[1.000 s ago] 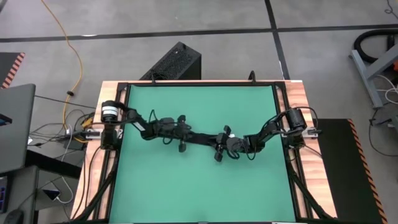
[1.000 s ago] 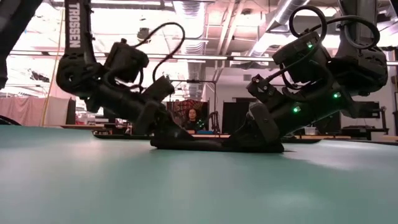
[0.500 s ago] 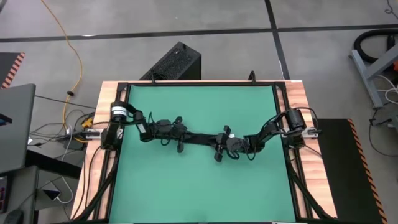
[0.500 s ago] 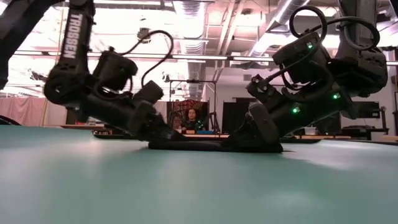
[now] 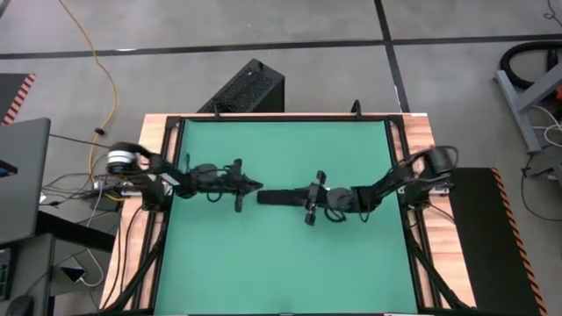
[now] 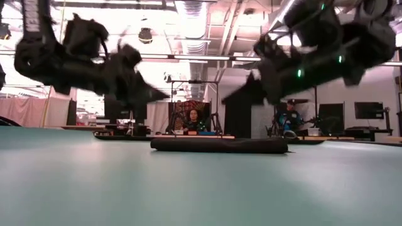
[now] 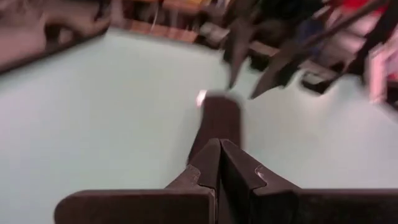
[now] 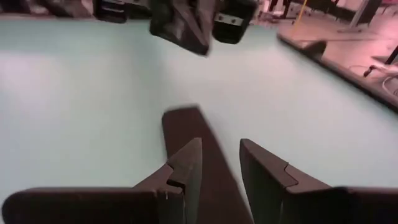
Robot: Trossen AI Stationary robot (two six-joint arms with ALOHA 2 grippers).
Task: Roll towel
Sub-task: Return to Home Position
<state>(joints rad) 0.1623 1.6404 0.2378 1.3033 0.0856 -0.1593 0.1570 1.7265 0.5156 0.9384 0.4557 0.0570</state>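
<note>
The black towel (image 5: 279,197) lies on the green mat (image 5: 281,263) as a low roll, resting along its length; it also shows in the low view (image 6: 218,145). A small white tag (image 7: 201,98) sits at its end. My left gripper (image 5: 253,185) is shut and hangs in the air above and beyond the roll's left end (image 6: 164,95) (image 7: 219,144). My right gripper (image 5: 307,198) is open, raised above the roll's right end (image 6: 229,97) (image 8: 219,149). Neither touches the towel.
The mat is framed by a dark rail and a wooden table edge (image 5: 399,132). Bare mat lies near (image 5: 281,272) and far (image 5: 281,145) of the roll. Behind the table a person (image 6: 194,119) sits among equipment.
Both grippers have risen off the towel. My left gripper has drawn back toward the table's left edge, my right gripper has mostly just risen. The towel stays on the mat as a roll, now free of both.
</note>
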